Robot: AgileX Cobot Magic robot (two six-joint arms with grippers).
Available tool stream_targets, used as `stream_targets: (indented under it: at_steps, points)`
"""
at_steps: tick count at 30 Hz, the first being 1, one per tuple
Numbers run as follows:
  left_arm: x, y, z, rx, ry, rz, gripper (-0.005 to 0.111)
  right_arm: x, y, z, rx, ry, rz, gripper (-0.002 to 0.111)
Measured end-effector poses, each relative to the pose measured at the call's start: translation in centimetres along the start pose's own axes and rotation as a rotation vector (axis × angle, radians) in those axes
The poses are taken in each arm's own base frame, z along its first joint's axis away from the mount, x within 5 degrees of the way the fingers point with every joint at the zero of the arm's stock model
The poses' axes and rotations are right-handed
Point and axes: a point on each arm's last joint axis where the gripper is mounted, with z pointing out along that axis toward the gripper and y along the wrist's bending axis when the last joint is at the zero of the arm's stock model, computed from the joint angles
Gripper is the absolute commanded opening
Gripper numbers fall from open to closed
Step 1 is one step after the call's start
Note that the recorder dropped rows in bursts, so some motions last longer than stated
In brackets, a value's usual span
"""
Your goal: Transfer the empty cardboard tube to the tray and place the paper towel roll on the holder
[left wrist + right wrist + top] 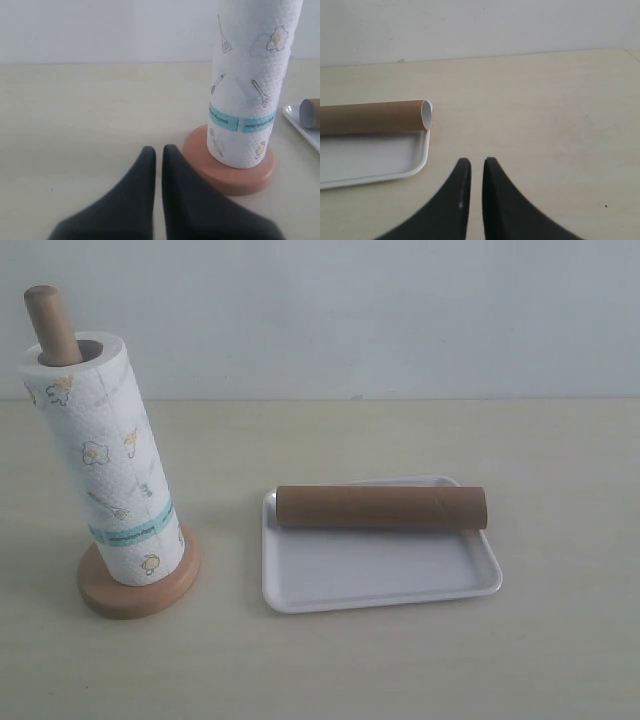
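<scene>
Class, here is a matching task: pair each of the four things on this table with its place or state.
Column A
1 cardboard tube
2 paper towel roll
3 tray
4 holder

Column B
a white, flat on the table
b upright, pole top poking above the roll
c lying along the tray's far edge
d slid over the wooden pole

Pairs: 1-c, 2-d, 3-a, 4-b

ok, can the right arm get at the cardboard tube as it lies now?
Likely yes: the cardboard tube lies on the tray, its open end toward the right gripper, with only bare table between them.
</scene>
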Motion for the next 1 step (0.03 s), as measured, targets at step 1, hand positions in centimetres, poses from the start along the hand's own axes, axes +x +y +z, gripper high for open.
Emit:
stream_targets:
  at_steps: [1]
  points:
    - [0.00, 0.00, 0.00, 0.000, 0.000, 0.000, 0.004, 0.00, 0.00, 0.00, 0.000, 0.000, 0.000, 0.009]
